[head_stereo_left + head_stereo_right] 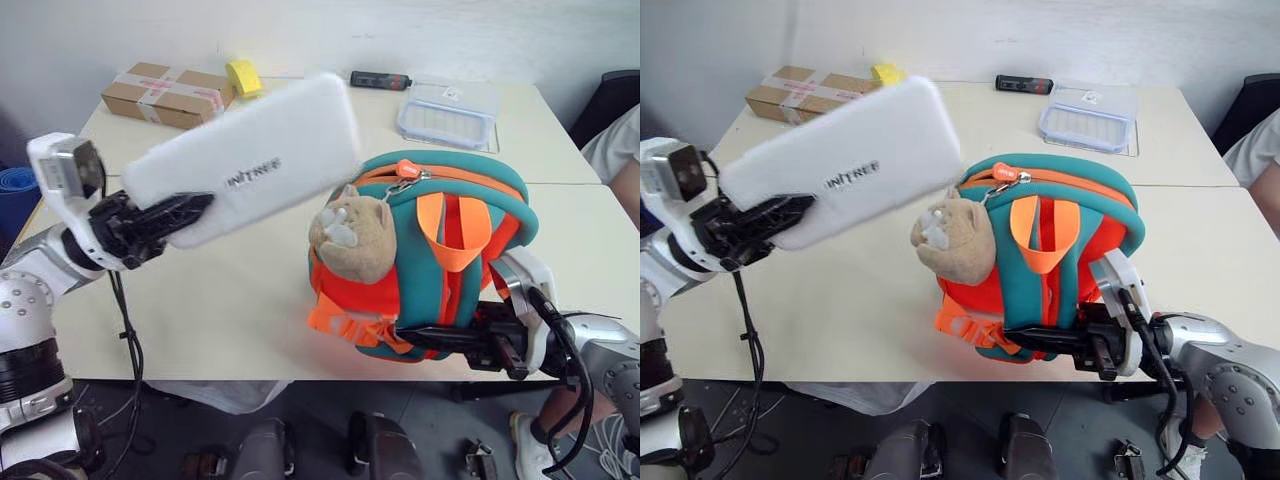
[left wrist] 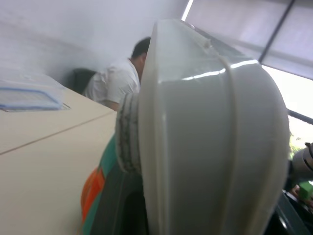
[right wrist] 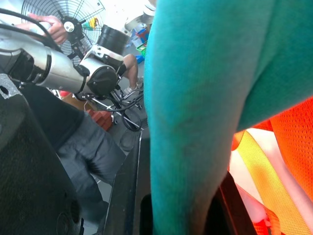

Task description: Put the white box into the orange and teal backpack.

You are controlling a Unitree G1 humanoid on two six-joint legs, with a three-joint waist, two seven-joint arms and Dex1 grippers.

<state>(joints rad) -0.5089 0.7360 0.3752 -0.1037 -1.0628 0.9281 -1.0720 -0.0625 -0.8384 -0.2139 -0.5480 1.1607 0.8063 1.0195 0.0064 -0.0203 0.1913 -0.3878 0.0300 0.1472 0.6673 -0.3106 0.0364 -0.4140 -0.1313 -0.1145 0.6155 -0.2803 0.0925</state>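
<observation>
The left gripper [image 1: 165, 215] is clamped on the near end of the white box [image 1: 245, 160], which is held clear of the table [image 1: 200, 320]. From the black fingers [image 1: 770, 215] the box's long axis is seen to run up and toward the robot's right, its far end poised just beside the beige plush cat head [image 1: 350, 235] and the teal rim of the orange and teal backpack [image 1: 440, 260].

The right gripper [image 1: 455, 340] is closed on a teal strap low on the backpack's near side, where the bag is steadied upright at the table's front edge.

The zip line with its orange puller [image 1: 405, 168] is noted along the teal top; whether the mouth stands open cannot be told. The box is judged to lie above and to the left of that top, so the move depends on its far end being tipped down into the opening. The left arm is the nearer one for this.
</observation>
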